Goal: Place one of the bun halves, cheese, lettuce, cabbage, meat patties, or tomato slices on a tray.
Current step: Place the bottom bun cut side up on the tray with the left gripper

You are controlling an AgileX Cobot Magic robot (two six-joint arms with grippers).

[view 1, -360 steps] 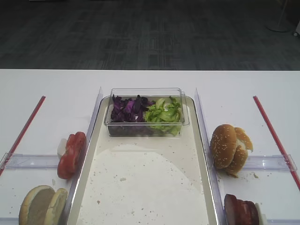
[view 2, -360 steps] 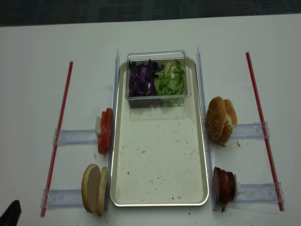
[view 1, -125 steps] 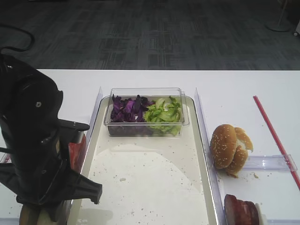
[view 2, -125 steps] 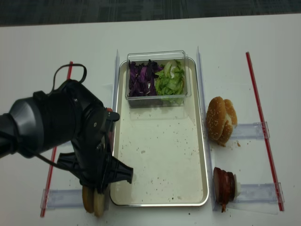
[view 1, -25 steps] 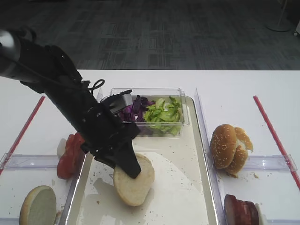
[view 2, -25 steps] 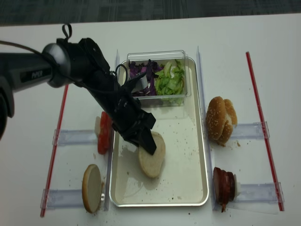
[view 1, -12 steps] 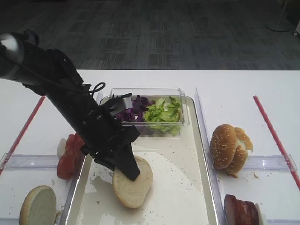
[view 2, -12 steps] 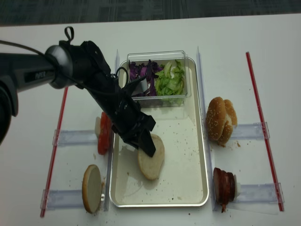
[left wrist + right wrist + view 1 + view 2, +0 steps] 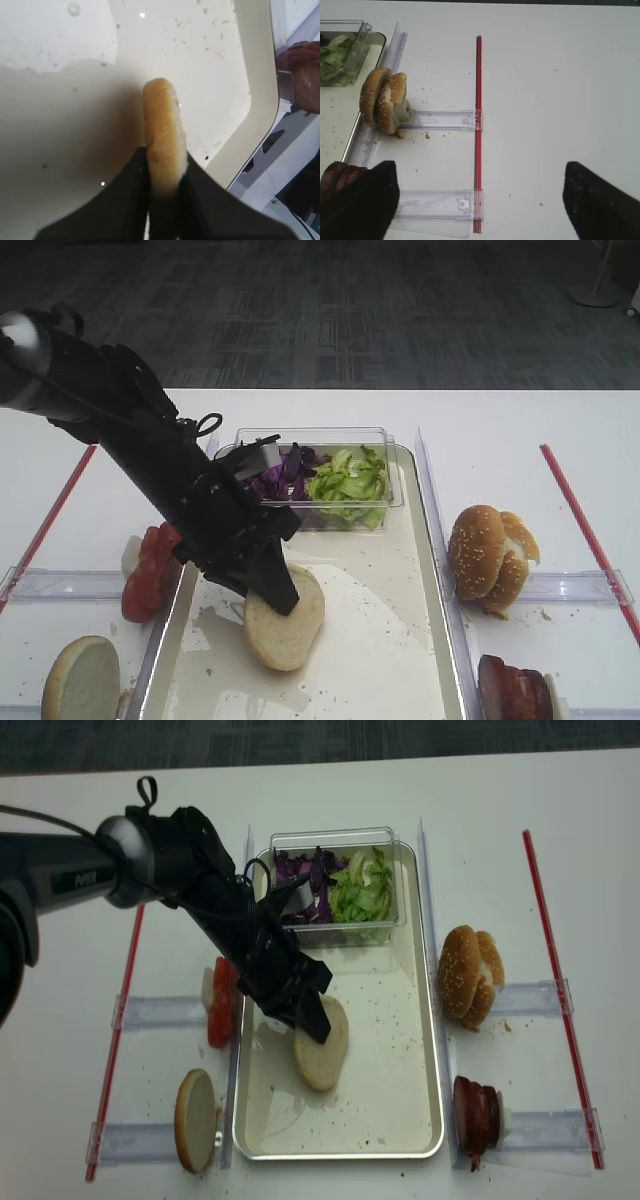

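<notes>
My left fingers (image 9: 283, 602) were clamped tight on the flat round cream-faced bun half (image 9: 285, 618), tilted over the big silvery metal tray (image 9: 437, 570); best bet was lowering it flat before letting go.

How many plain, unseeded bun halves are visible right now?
2. One bun half is pinched by the left gripper over the tray. The other bun half stands on edge left of the tray. None seems hidden.

The tray (image 9: 432, 540) is silvery metal with a shiny cream floor; on it, a clear glossy plastic tub (image 9: 312, 478). The white surface (image 9: 500, 420) looks smooth.
</notes>
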